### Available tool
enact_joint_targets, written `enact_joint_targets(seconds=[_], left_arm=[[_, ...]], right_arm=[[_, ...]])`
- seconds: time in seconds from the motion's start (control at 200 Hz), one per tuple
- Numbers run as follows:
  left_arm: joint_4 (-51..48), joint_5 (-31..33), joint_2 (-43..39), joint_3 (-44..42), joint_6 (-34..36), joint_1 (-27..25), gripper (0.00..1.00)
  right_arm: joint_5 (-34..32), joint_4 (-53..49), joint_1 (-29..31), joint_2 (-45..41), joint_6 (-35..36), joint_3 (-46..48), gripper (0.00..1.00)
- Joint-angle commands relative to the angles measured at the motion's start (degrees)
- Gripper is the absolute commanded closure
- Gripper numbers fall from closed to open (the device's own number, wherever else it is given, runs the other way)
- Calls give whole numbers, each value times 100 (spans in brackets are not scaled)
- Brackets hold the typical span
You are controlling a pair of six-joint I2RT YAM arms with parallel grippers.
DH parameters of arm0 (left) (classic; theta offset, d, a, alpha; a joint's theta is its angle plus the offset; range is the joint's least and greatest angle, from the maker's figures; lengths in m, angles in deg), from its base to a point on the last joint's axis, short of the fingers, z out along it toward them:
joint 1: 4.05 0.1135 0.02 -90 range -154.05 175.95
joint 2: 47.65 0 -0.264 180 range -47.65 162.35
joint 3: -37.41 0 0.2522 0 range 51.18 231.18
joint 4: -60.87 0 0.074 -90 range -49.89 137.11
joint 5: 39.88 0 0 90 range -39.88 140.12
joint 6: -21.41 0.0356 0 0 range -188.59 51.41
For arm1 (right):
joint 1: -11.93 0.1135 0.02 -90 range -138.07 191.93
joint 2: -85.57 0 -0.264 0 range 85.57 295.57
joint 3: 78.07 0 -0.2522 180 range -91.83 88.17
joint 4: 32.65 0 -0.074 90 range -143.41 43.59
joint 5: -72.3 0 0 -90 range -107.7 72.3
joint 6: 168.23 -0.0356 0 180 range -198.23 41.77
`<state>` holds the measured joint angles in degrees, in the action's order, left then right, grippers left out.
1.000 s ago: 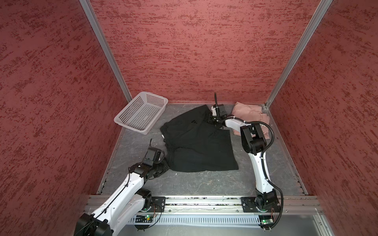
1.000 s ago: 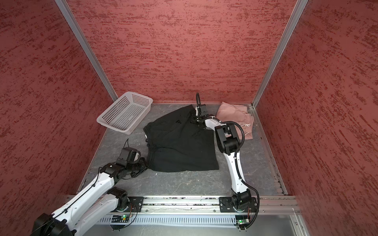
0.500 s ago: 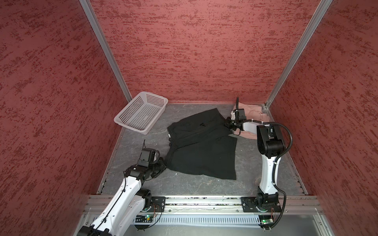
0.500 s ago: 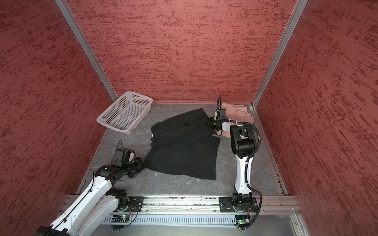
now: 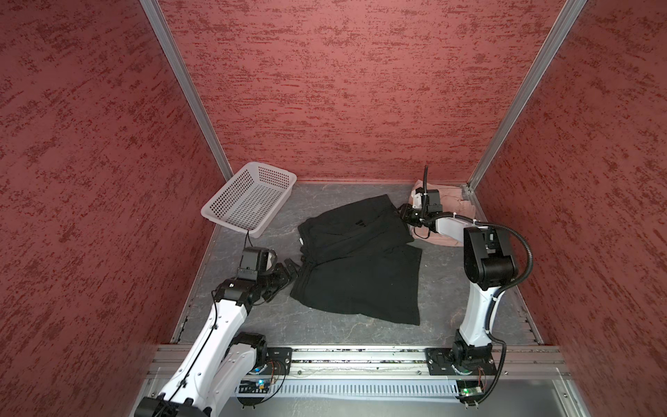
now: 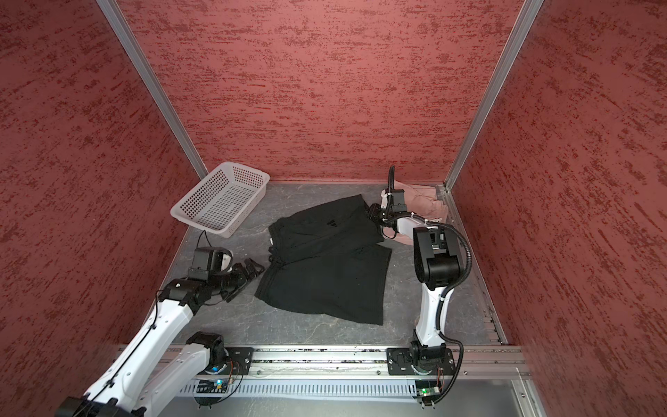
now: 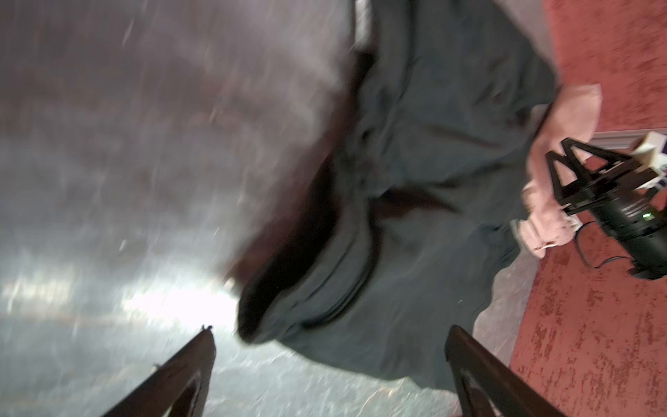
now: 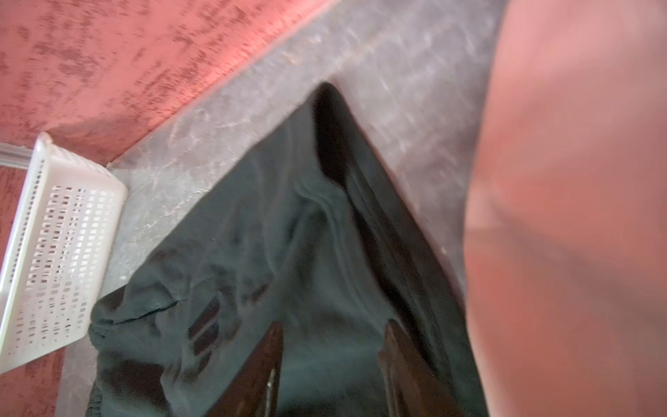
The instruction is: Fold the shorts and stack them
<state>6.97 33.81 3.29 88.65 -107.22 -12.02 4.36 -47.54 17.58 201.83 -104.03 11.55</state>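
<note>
Step in hand, by the look of it: squaring black shorts (image 5: pixel 361 267) mid-table ahead of a fold. Left gripper (image 5: pixel 288 270) wide open, just left of their waist, holding nothing. Right gripper (image 5: pixel 405 213) part open at far right hem corner, apparently clear of cloth, just beside folded pink shorts (image 5: pixel 453 204) in far right corner. Flatten the lapped far leg first; pinch matching corners low; fold evenly; lift without dragging; keep clear of white basket (image 5: pixel 270 169) far left.
</note>
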Motion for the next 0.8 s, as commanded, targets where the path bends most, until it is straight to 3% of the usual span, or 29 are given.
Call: enact_joint_targets(seconds=[0.0,0.175,0.301,0.546,0.661,0.797], left_arm=[[974,295,1014,585,928,83,1],[1490,275,3192,1980,1719,137,1],[1469,375,4249,2783,1969,124,1],[1378,506,5341,3627,2068,55,1],[1301,427,5787,3946,2081,10,1],[1185,400,6247,4267,2148,-9,0]], right_arm=[[111,241,79,293,339,-543,44],[182,-235,106,1220,403,-1900,39],[-5,-489,261,1679,308,-2545,37],[-993,-1610,459,2360,639,-3756,36],[-962,-1766,460,2453,761,-3853,38],[-609,-1619,473,2470,805,-3757,50]])
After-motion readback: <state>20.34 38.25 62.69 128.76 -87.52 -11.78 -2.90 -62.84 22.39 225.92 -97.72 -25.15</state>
